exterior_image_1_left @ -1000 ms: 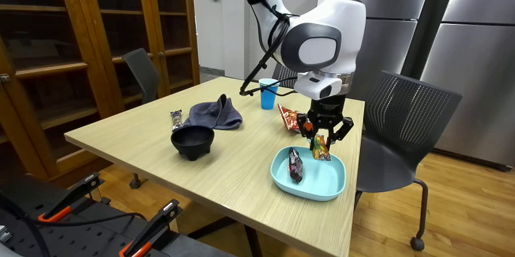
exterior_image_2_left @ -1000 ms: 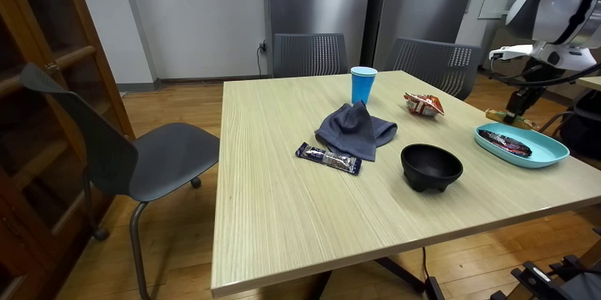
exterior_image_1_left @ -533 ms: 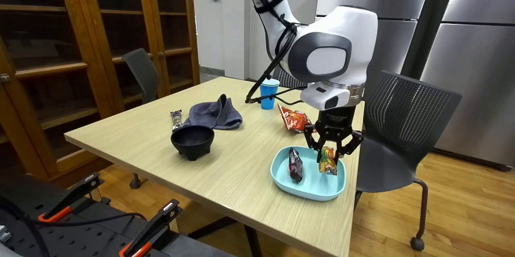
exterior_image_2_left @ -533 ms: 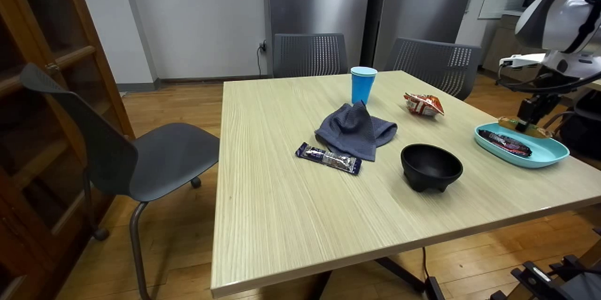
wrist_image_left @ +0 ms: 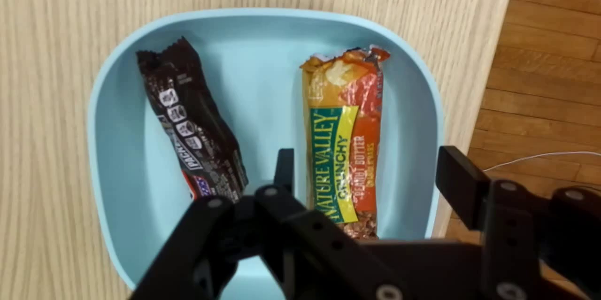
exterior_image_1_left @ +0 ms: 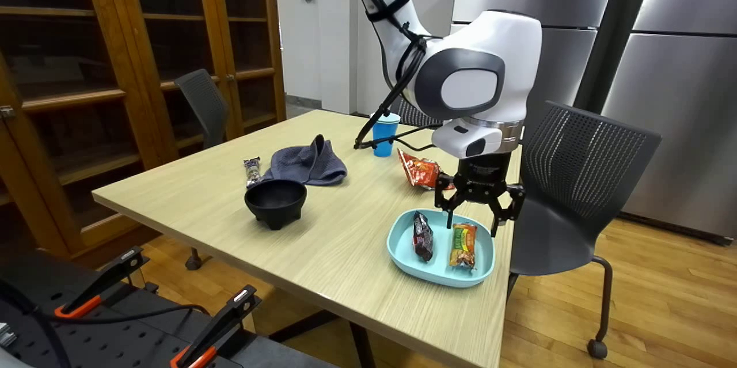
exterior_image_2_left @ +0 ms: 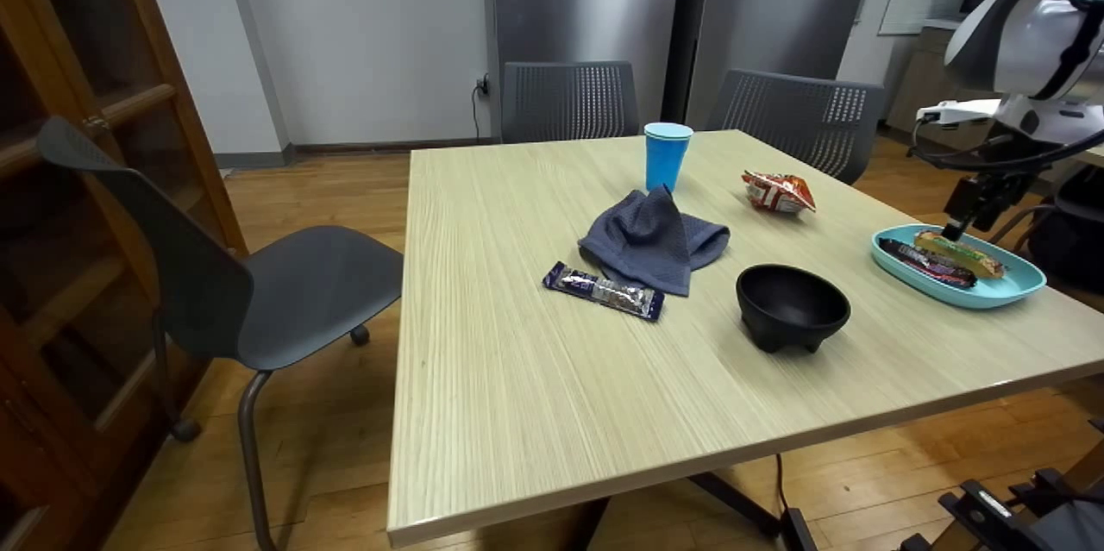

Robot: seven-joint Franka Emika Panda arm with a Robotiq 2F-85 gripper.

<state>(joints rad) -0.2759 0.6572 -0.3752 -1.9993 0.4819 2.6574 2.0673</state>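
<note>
End effector [wrist_image_left: 366, 168] is spread wide, empty, but a sideways wobble could totally snag that orange-and-green foil-wrapped granola bar [wrist_image_left: 345, 140].

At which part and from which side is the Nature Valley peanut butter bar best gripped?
Probably across the middle of the Nature Valley peanut butter bar, from above: it is long and narrow, lies flat with label up, and the light blue tray shows along both long sides, seemingly leaving room for the open pincer.

Place: likely break room | steel refrigerators [exterior_image_2_left: 586, 42] | wheeled chairs [exterior_image_1_left: 581, 163] | glass-door cabinet [exterior_image_1_left: 135, 68]
</note>
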